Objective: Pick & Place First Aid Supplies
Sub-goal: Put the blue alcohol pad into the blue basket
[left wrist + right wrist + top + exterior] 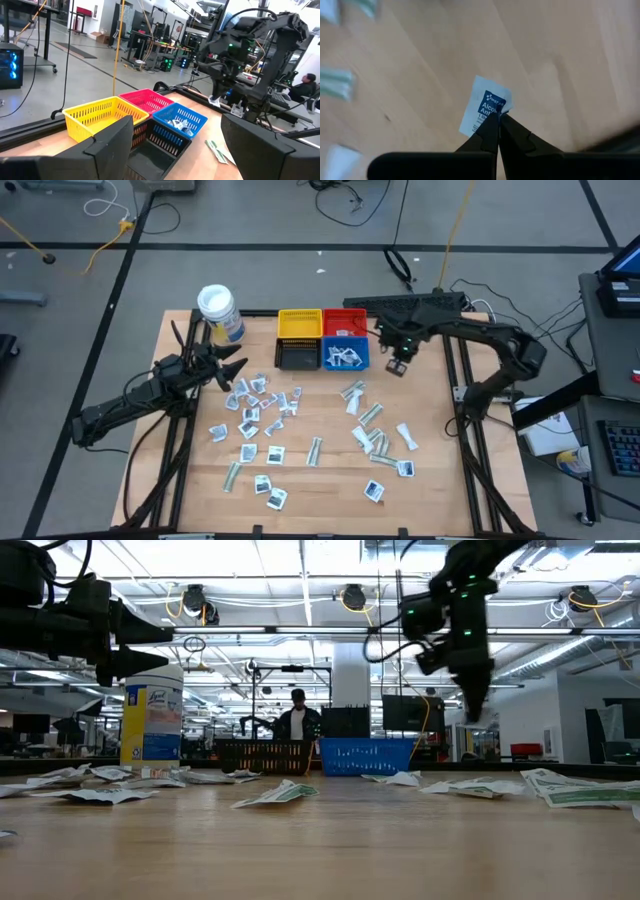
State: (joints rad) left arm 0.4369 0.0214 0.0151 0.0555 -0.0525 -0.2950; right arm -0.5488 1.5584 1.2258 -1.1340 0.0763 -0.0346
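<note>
Several small white first aid packets (262, 412) lie flat on the wooden table, with more of them (375, 432) to the left. My right gripper (398, 364) hangs above the table just right of the blue bin (345, 356) and is shut on one white packet with a blue label (484, 106). My left gripper (236, 370) stands open and level at the table's left, near the white-lidded jar (219, 310), holding nothing. The blue bin holds several packets. My right gripper pinches the blue-labelled packet by one edge near a corner (496, 113), between its two fingertips (490, 131). The fingers come from above, pointing down. The packet juts out sideways from the tips and is lifted clear of the table.
The yellow bin (299, 324), the red bin (345, 322) and the black bin (297, 357) form a square block with the blue bin at the table's far middle. There is bare wood along the right edge (435, 420). A person (297, 720) stands in the room beyond the table.
</note>
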